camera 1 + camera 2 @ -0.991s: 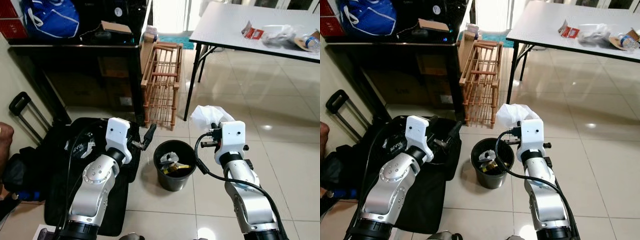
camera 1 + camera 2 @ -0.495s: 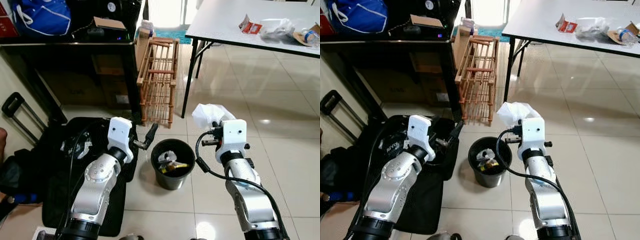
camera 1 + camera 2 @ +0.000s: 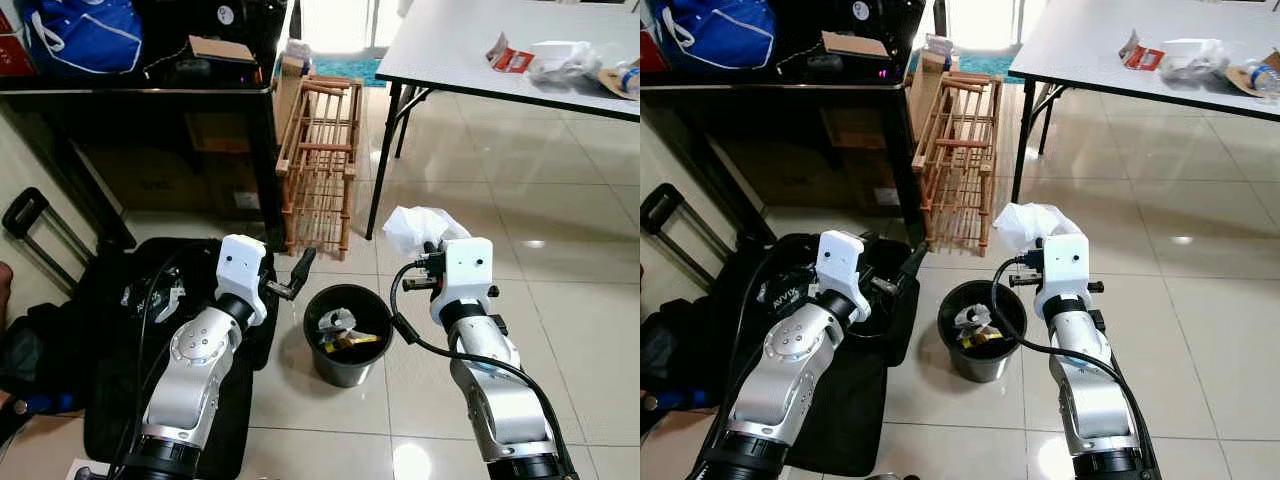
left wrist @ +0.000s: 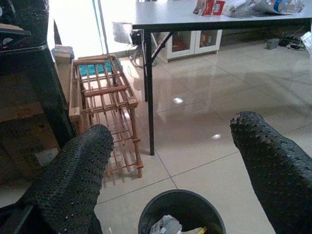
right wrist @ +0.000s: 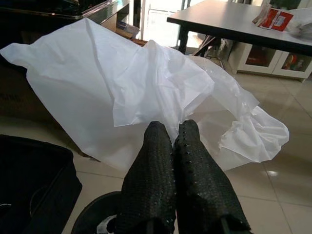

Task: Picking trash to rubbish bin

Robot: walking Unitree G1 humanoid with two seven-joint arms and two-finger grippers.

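Little has shifted but your camera, so the right gripper (image 3: 428, 250), clamped on the white bag (image 3: 415, 227), still hangs about two o'clock of the bin (image 3: 348, 325), probably just outside its rim, left gripper (image 3: 298, 272) open.

2 head eyes downward, 2 wrist views forward — shared bin (image 3: 347, 334).

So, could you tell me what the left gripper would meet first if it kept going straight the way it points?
Probably bare floor tiles beyond the black bin. The open left gripper points over its rim towards the table leg, though depth is unclear.
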